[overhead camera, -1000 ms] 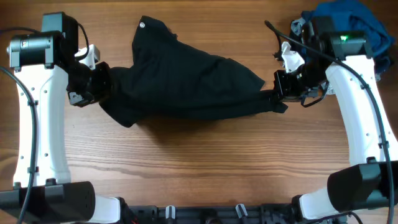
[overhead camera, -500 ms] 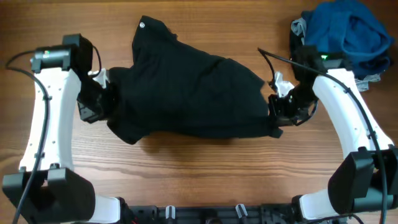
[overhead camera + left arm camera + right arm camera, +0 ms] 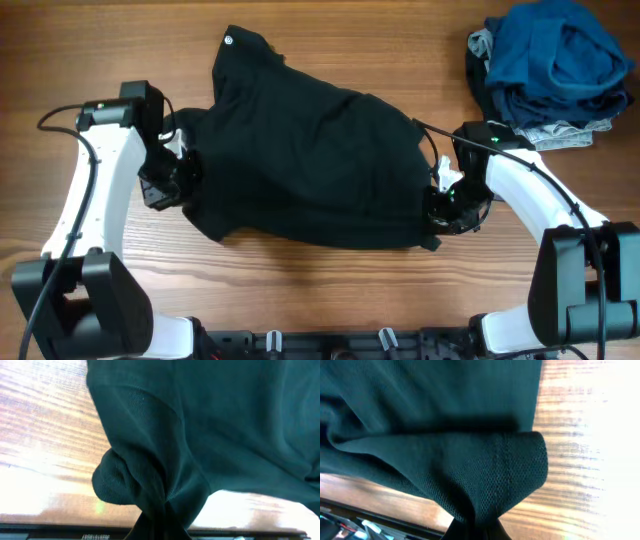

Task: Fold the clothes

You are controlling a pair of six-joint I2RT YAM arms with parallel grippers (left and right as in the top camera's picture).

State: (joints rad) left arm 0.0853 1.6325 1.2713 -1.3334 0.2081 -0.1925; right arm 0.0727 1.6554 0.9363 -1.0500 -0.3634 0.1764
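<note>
The overhead view shows you one black shirt (image 3: pixel 300 160) spread on the table (image 3: pixel 300 300), with one white logo (image 3: pixel 229 41) at its far-left corner; the left gripper (image 3: pixel 183 172) is clamped on the shirt's left edge, and the right gripper (image 3: pixel 433 207) on its right edge; one heap of clothes (image 3: pixel 550 60), blue over dark and light-grey, lies well to the shirt's right. Only the two wrist views show the cloth bunched into a pinched fold at each grip; the fingers are hidden there.

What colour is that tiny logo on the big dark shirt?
White: a small printed logo on the black fabric shirt, clearest in the overhead view.
</note>
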